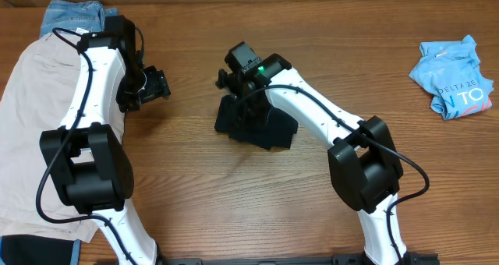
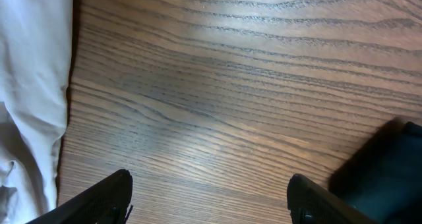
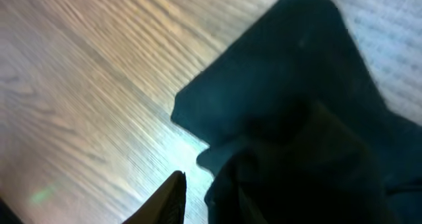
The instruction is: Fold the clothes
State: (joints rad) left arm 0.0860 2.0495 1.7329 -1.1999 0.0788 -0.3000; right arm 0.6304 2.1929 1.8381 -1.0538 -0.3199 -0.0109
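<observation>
Black T-shirt (image 1: 261, 126) lies bunched in the middle under the right gripper (image 1: 230, 86), its jaws unreadable against the dark cloth, while the left gripper (image 2: 211, 201) hovers wide open and empty beside the large whitish cloth, seemingly poised to catch an edge for folding.

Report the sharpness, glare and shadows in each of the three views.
Overhead: sharp and evenly lit, with soft shadows on the brown wooden table. Left wrist: crisp wood grain, a pale sheen mid-frame, the pale fabric garment washed out. Right wrist: blurred, the black crumpled garment lacks detail, bright glare on the wood beside it.
</observation>
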